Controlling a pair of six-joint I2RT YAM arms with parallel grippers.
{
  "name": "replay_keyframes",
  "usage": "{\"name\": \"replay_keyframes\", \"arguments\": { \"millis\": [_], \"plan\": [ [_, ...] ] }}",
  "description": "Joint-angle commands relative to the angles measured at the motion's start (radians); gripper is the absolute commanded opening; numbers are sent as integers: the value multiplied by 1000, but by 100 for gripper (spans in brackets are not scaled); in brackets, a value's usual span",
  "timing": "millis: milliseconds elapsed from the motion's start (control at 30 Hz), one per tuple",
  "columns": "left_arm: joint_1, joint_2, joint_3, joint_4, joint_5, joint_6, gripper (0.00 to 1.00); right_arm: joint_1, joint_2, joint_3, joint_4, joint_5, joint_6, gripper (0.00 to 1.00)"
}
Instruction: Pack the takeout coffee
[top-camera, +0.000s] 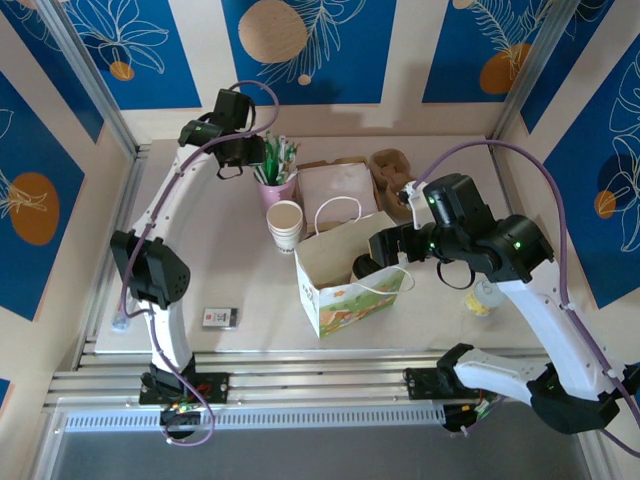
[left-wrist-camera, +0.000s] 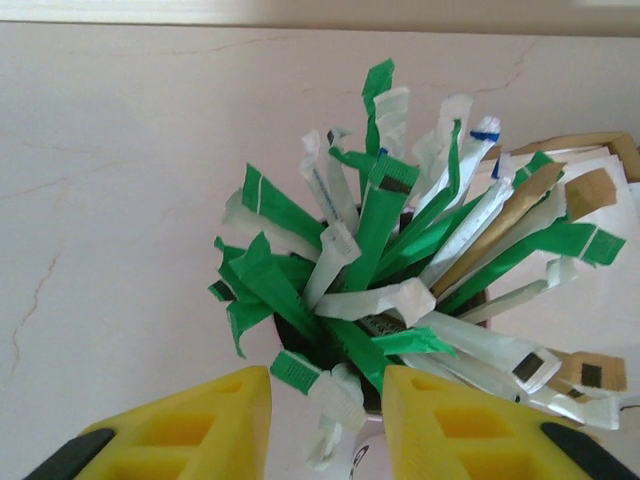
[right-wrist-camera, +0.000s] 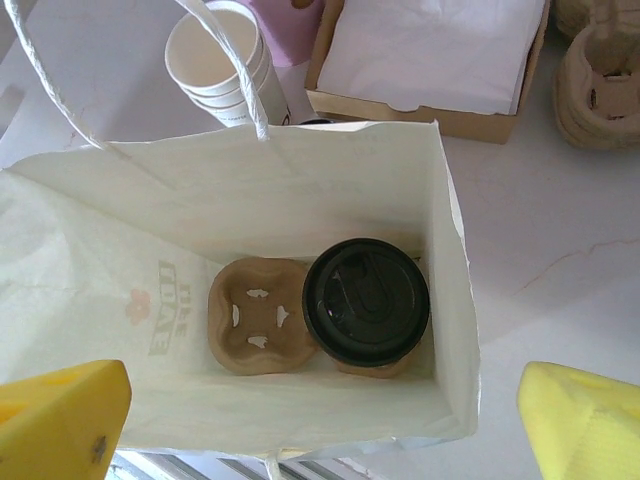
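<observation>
takeout coffee (right-wrist-camera: 366, 300) sat in carrier (right-wrist-camera: 258, 315) inside bag (right-wrist-camera: 300, 190) | right hand (right-wrist-camera: 322, 425) wide, empty | left hand (left-wrist-camera: 325, 430) parted over sticks (left-wrist-camera: 380, 250) | packing judged nearly done

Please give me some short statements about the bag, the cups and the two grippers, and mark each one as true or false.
1. The coffee cup with the black lid stands inside the paper bag. True.
2. Both slots of the cardboard carrier in the bag are filled. False: the slot beside the coffee is empty.
3. The left gripper is shut on a stick. False: it is open, above the pink cup of sticks.
4. The stack of lidless cups stands outside the bag. True.
5. The right gripper holds the coffee. False: it is open above the bag, with its fingers wide of the lid.
</observation>
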Motion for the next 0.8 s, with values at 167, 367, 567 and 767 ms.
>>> {"name": "replay_keyframes", "arguments": {
  "millis": [167,367,567,767],
  "plan": [
    [-13,53,73,-43,-26,-13,25,-3,-23,-23,12,-28,-16,99],
    [-14,70,86,-57,-39,-12,25,-6,-28,-32,17,-32,-17,99],
    [-17,76,91,-57,-47,-12,15,-9,-34,-35,15,-31,-19,99],
    [-17,86,111,-66,-45,-13,5,-10,-36,-39,16,-37,-18,99]
  ]
}}
